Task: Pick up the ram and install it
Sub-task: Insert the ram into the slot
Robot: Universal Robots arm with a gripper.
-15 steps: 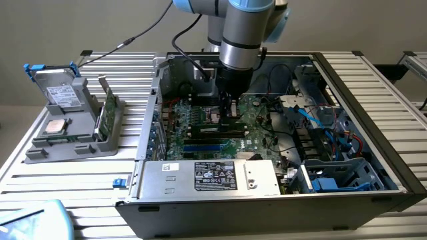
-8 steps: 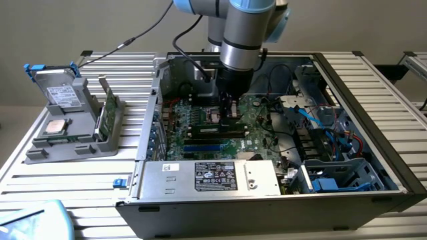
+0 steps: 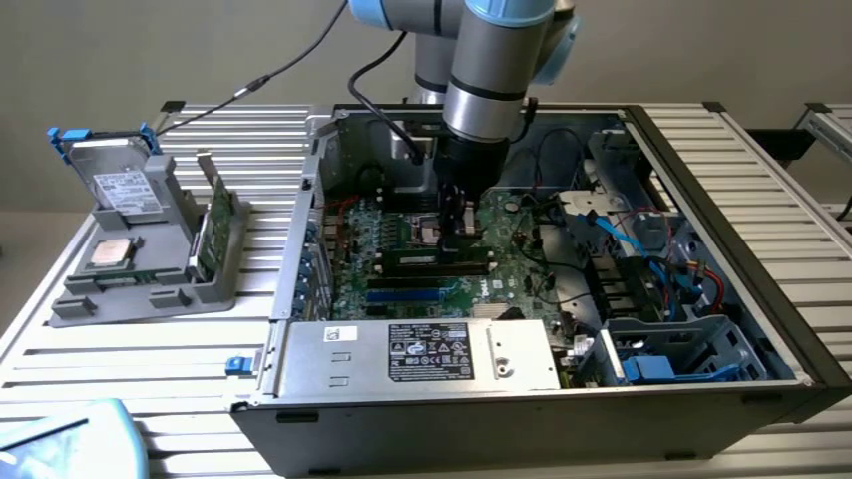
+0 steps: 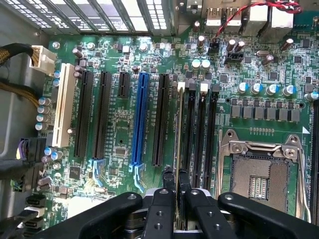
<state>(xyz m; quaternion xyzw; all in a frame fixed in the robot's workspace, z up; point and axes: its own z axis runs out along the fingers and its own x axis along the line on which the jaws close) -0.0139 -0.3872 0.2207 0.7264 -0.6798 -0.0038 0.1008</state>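
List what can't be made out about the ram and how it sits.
Wrist view: the ram sits edge-on in the gripper, so its chips are hidden.
Wrist view: the fingers cover its near end; seating depth cannot be told.
Exterior view: the arm blocks where the ram meets the motherboard.

Backdrop: plain wall, pale grey-beige, uniform in tone. Work surface: table of ribbed silver aluminium slats running across the exterior view, with dark grooves between the slats. 1 further slatted metal frame stands at the exterior view's right edge, near the table's far corner. Light: even, diffuse; soft shadows, mild sheen on the slat tops. Beige strip below the wall at the exterior view's left; floor or wall, cannot tell.
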